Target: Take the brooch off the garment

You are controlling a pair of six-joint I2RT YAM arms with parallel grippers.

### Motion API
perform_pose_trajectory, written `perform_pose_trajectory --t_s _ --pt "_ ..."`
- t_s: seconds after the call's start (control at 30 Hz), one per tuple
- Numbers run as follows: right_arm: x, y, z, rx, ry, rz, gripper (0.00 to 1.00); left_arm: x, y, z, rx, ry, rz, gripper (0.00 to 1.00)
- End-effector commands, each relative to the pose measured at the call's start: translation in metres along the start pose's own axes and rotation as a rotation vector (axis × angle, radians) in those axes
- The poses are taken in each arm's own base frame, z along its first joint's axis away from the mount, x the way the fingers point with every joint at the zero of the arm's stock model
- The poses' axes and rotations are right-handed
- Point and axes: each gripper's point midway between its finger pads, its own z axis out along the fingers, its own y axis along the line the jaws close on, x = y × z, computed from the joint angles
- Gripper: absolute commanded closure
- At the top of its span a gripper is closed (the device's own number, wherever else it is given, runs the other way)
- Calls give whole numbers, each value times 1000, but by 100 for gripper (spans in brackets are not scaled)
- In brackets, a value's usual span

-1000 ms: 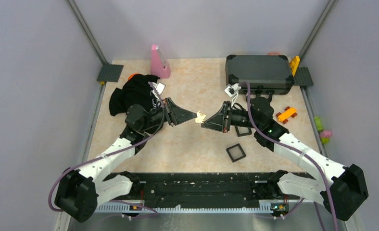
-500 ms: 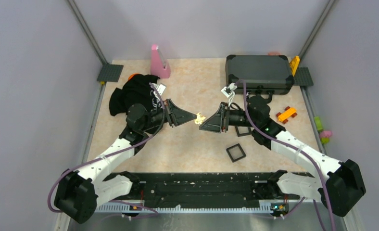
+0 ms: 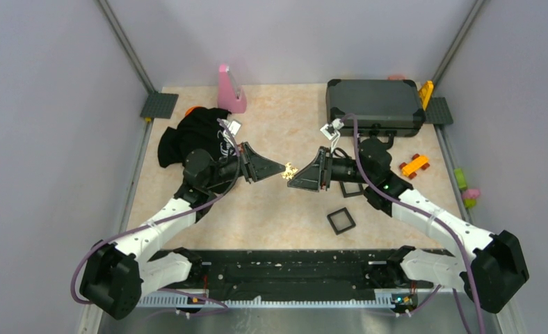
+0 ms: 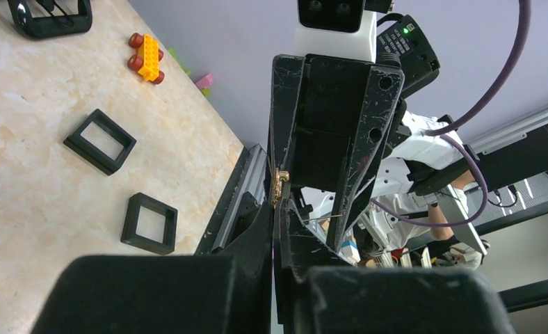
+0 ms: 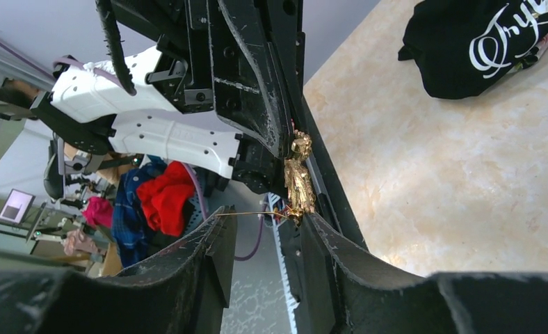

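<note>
The gold brooch [image 3: 290,170] hangs in the air between my two grippers, clear of the garment. My left gripper [image 3: 282,167] is shut on the brooch's upper end [image 4: 280,184]. My right gripper [image 3: 292,179] is open, its jaws facing the left one. In the right wrist view the brooch [image 5: 299,177] sits at the tip of the right finger [image 5: 327,240], and its thin pin stretches across the gap to the left finger. The garment [image 3: 195,136], a black T-shirt with white script, lies crumpled at the back left and also shows in the right wrist view [image 5: 480,42].
A dark grey hard case [image 3: 374,104] stands at the back right. A pink object [image 3: 229,90] is at the back. Two black square frames [image 3: 341,220] [image 3: 351,189] and an orange toy car [image 3: 414,165] lie under and right of the right arm.
My right gripper has shifted slightly left, closer to the brooch, and its wrist has turned a little. The left gripper still holds the brooch in place.
</note>
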Motion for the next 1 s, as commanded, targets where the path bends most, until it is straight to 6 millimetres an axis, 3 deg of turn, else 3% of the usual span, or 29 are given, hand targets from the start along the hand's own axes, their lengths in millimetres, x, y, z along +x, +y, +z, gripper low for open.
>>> perform_pose_trajectory --t_s 0.0,0.3,0.53,0.77,0.97 --pt "-27 24 6 -78 -79 -87 56 13 -18 2 74 84 29 100" --pt "-30 7 12 -42 -53 81 45 24 -21 1 78 125 52 100" --pt "-37 3 10 -18 -106 102 20 30 -11 1 48 141 37 100" --pt "-47 1 -1 27 -173 45 18 30 -8 2 56 123 -25 100" --pt "-52 5 -18 53 -253 -42 19 19 -17 6 107 70 -89 100"
